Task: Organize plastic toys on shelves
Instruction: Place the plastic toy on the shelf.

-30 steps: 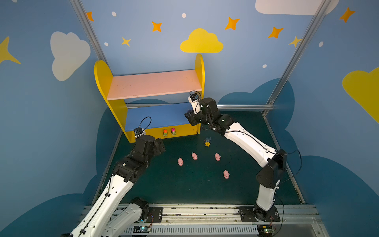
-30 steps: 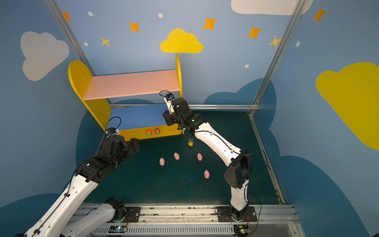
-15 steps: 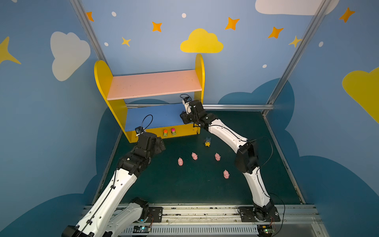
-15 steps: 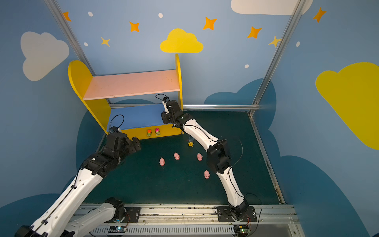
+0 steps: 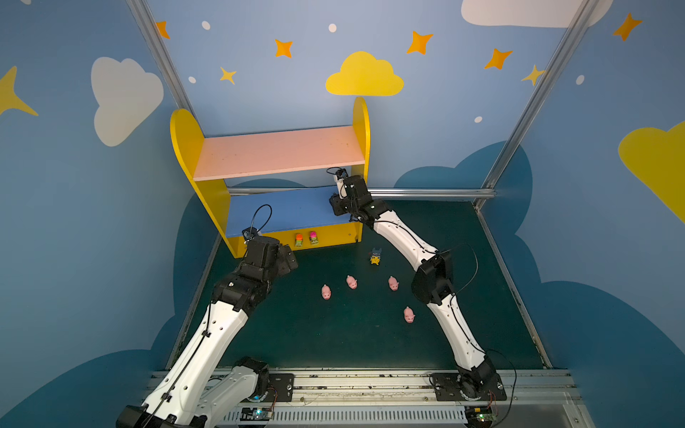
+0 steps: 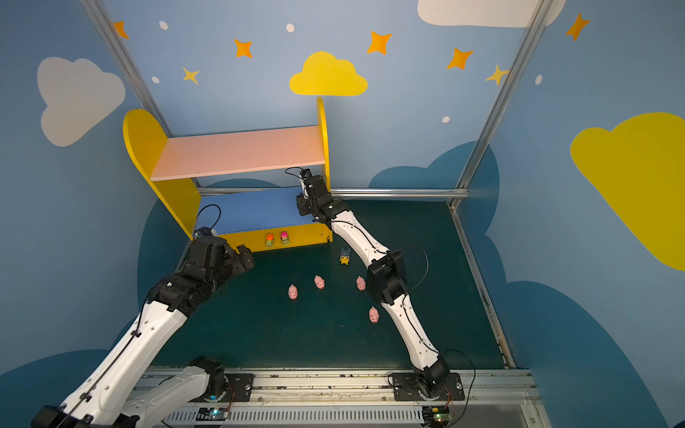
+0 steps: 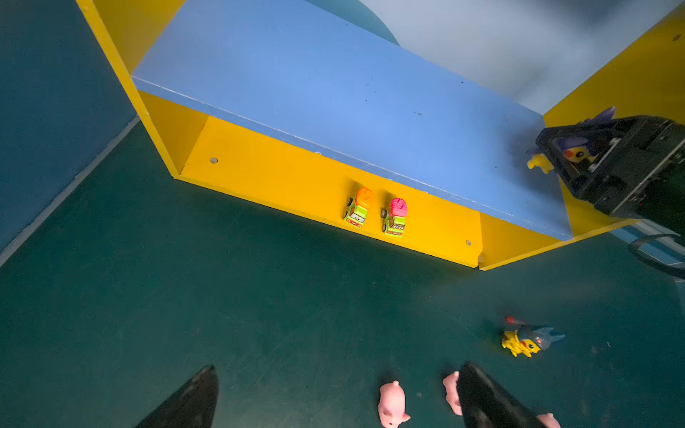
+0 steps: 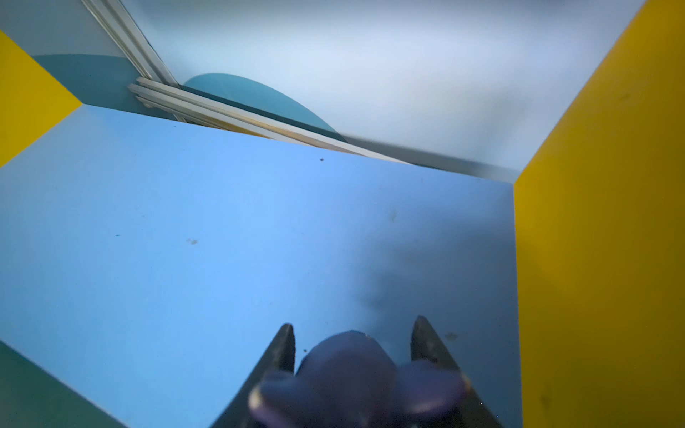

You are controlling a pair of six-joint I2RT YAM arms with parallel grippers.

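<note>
Toy figure (image 7: 575, 155) is clamped in my right gripper (image 8: 354, 324); I want it lowered upright onto the blue shelf (image 8: 185, 222), clear of the side panel (image 8: 593, 222). Left gripper (image 7: 338, 368) gapes empty.

Robot test booth, kids'-room look — cloud (image 5: 364, 76) & star (image 5: 283, 48) wall decals, alu frame post (image 5: 533, 96), arm-base rail (image 5: 356, 381)

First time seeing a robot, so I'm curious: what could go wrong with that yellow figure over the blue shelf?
The right claw grips the yellow figure by its purple head over the blue board, so it may tip over once released. The yellow side panel is very close; the claw could bump it.
</note>
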